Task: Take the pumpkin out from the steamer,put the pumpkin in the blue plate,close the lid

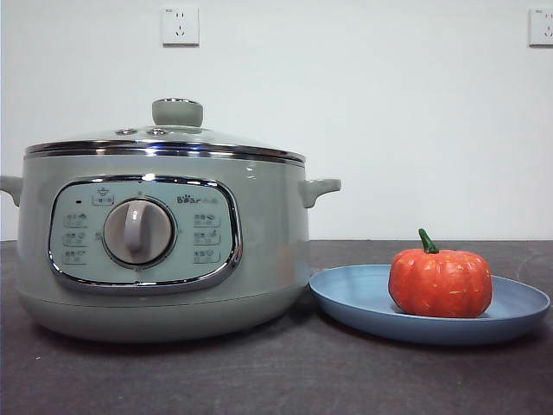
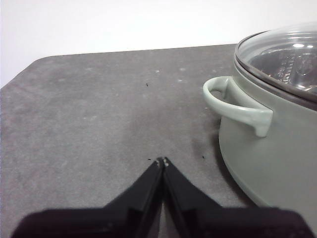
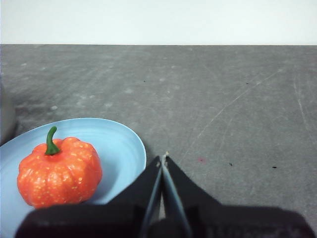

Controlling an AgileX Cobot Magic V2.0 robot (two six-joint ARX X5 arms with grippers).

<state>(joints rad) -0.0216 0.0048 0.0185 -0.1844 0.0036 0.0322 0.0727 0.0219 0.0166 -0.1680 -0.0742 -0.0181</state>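
Observation:
The sage-green steamer (image 1: 164, 242) stands at the left of the front view with its lid (image 1: 168, 138) resting closed on the chrome rim. To its right the orange pumpkin (image 1: 440, 281) sits upright in the blue plate (image 1: 354, 298). My left gripper (image 2: 163, 161) is shut and empty, hovering over bare table beside the steamer (image 2: 277, 148) and its side handle (image 2: 237, 106); the lid (image 2: 282, 54) shows on top. My right gripper (image 3: 164, 157) is shut and empty, next to the blue plate (image 3: 124, 144) that holds the pumpkin (image 3: 59, 171). Neither arm shows in the front view.
The dark grey table (image 1: 276, 380) runs under everything. Two wall sockets (image 1: 180, 24) sit high on the white wall behind. The table's far corner edge (image 2: 44, 57) shows in the left wrist view.

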